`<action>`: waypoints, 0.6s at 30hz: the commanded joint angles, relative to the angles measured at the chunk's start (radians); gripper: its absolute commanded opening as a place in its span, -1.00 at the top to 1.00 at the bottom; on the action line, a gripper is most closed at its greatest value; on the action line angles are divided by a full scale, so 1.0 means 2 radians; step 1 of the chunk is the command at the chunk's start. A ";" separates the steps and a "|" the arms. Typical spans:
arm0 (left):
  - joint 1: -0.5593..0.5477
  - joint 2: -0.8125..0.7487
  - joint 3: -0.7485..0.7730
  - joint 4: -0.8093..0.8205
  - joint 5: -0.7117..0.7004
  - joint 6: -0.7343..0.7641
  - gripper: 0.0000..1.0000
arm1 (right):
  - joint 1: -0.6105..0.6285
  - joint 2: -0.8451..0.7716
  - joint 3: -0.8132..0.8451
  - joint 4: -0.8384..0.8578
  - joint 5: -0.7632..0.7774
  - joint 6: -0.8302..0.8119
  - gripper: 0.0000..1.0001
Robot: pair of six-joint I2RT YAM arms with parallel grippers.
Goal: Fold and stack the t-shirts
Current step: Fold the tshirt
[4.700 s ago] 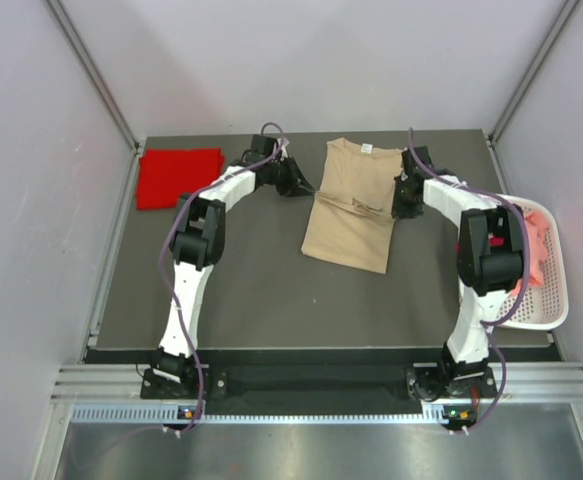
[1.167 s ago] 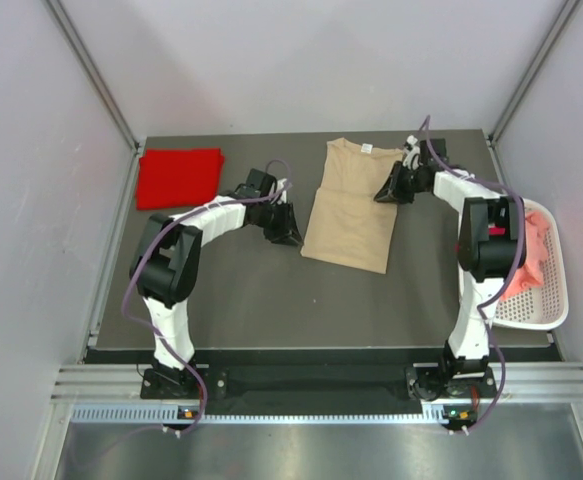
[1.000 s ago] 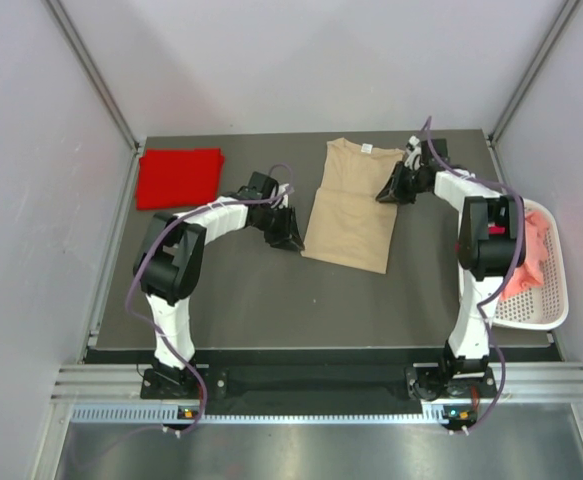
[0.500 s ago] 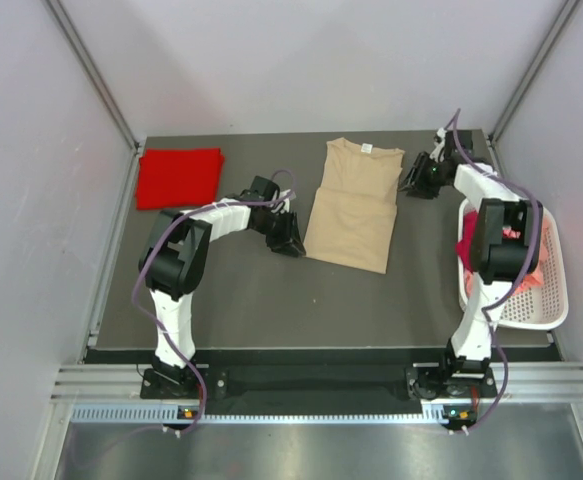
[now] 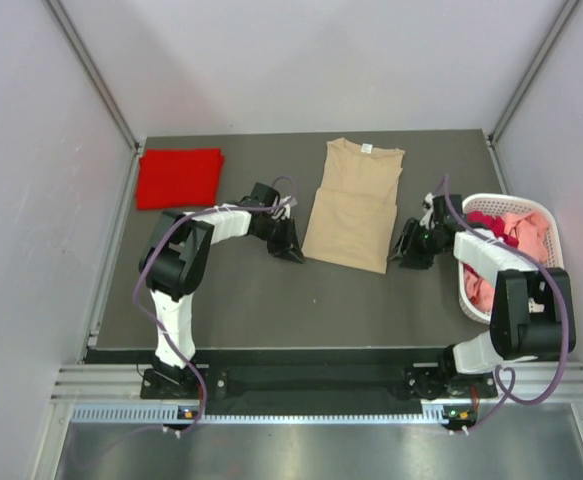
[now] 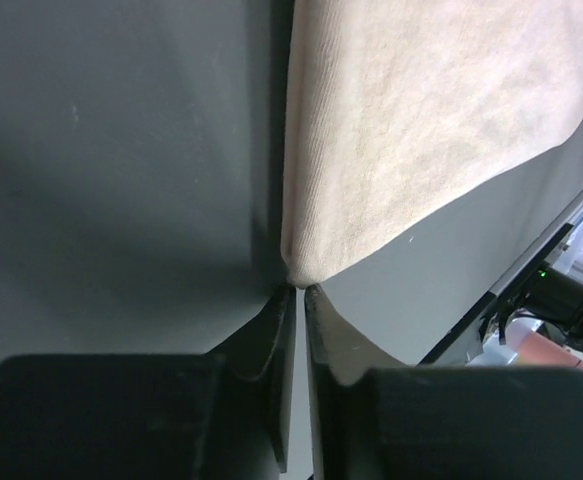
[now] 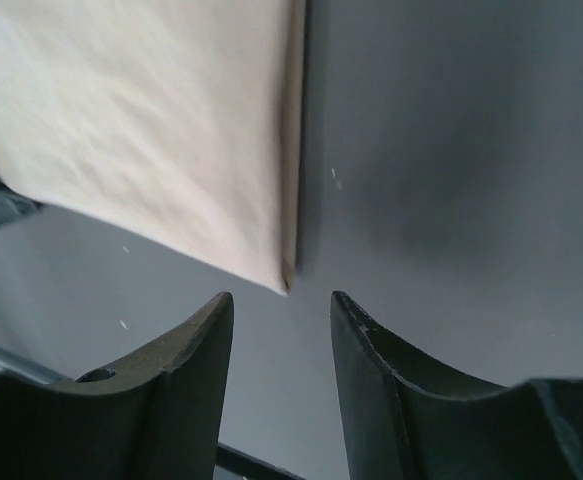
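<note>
Tan folded cloth t-shirt [image 5: 356,205] lies flat toward 12 o'clock on the dark grey bench [image 5: 271,300]. Its 7 o'clock corner meets the tips of the left fingers [image 6: 274,335], which are nearly together; a pinch cannot be told. The right fingers [image 7: 196,345] stand open, the 5 o'clock corner just ahead of their gap.
</note>
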 commanded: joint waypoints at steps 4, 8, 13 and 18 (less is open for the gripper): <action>-0.005 -0.004 -0.016 0.007 -0.017 0.004 1.00 | 0.038 -0.019 -0.062 0.075 0.010 0.027 0.10; -0.006 -0.005 -0.017 0.003 -0.016 -0.001 1.00 | 0.072 0.004 -0.059 0.083 0.029 0.027 0.11; -0.005 -0.035 -0.019 -0.024 -0.058 -0.004 0.58 | 0.075 0.003 -0.077 0.092 0.050 0.039 0.20; 0.009 -0.049 -0.008 -0.012 -0.068 -0.008 0.32 | 0.075 -0.004 -0.084 0.086 0.060 0.043 0.24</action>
